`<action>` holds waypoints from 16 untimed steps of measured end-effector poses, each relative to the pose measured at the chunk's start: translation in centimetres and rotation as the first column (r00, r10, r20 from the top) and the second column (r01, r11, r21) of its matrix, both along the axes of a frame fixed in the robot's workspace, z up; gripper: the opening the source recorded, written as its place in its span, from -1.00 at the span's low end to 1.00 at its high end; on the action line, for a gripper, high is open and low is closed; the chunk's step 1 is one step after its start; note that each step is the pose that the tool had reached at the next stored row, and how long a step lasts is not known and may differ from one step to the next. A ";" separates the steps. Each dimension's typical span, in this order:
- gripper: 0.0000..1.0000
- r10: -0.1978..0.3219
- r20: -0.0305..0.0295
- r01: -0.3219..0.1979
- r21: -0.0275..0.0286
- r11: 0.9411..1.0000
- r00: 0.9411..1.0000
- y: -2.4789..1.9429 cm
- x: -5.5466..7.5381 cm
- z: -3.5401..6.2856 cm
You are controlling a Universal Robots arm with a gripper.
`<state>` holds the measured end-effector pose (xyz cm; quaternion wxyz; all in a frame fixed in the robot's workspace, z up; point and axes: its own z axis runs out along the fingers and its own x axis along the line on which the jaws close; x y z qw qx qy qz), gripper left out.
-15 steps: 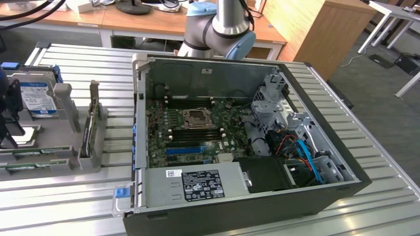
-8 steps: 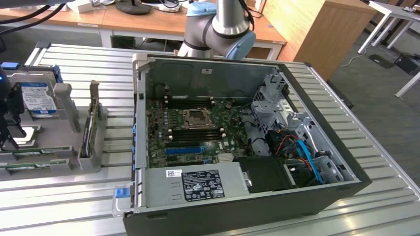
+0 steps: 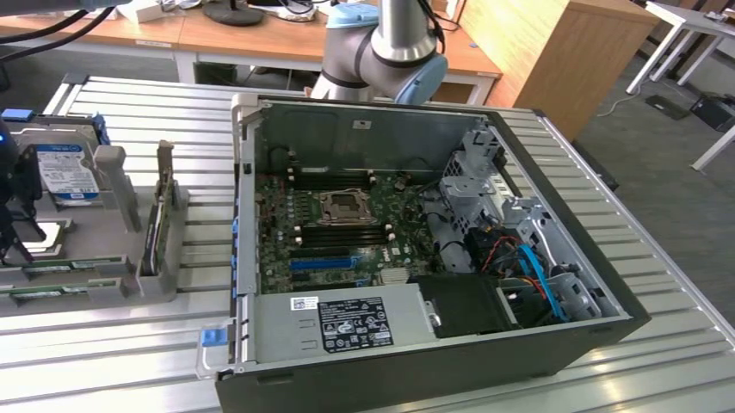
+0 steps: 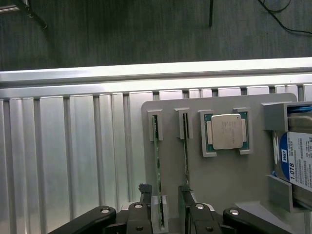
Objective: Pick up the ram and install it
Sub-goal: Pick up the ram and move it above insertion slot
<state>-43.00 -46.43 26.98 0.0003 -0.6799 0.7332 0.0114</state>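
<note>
Two ram strips stand on edge in a grey holder (image 4: pixel 224 180). The ram (image 4: pixel 156 161) farther from the processor chip is slim and green; its near end lies between my fingers (image 4: pixel 145 194). My gripper (image 4: pixel 165 202) is open and straddles that strip without closing on it. The second ram strip (image 4: pixel 185 146) runs up to the other finger. In the exterior view the gripper (image 3: pixel 14 232) hangs at the far left over the ram strips (image 3: pixel 64 266). The open computer case (image 3: pixel 597 292) shows the motherboard with dark memory slots (image 3: pixel 344 231) beside the processor socket (image 3: pixel 342 206).
A processor chip (image 4: pixel 226 132) and a hard drive with a blue label (image 4: pixel 298 163) sit in the same holder. An upright grey bracket (image 3: pixel 161 224) stands on the holder's end next to the case. A blue expansion slot (image 3: pixel 322 262) lies in the case. The arm's base (image 3: pixel 385 47) rises behind it.
</note>
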 end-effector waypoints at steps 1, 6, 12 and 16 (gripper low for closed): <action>-0.29 0.000 0.000 0.000 0.000 1.000 1.000 -0.02 0.0 0.00; -0.29 0.000 0.000 0.000 0.000 1.000 1.000 -0.11 0.0 0.00; -0.29 0.000 0.000 0.000 0.000 1.000 1.000 -0.12 0.0 -0.11; -0.29 0.000 0.001 0.000 0.000 1.000 1.000 -0.12 0.0 -0.43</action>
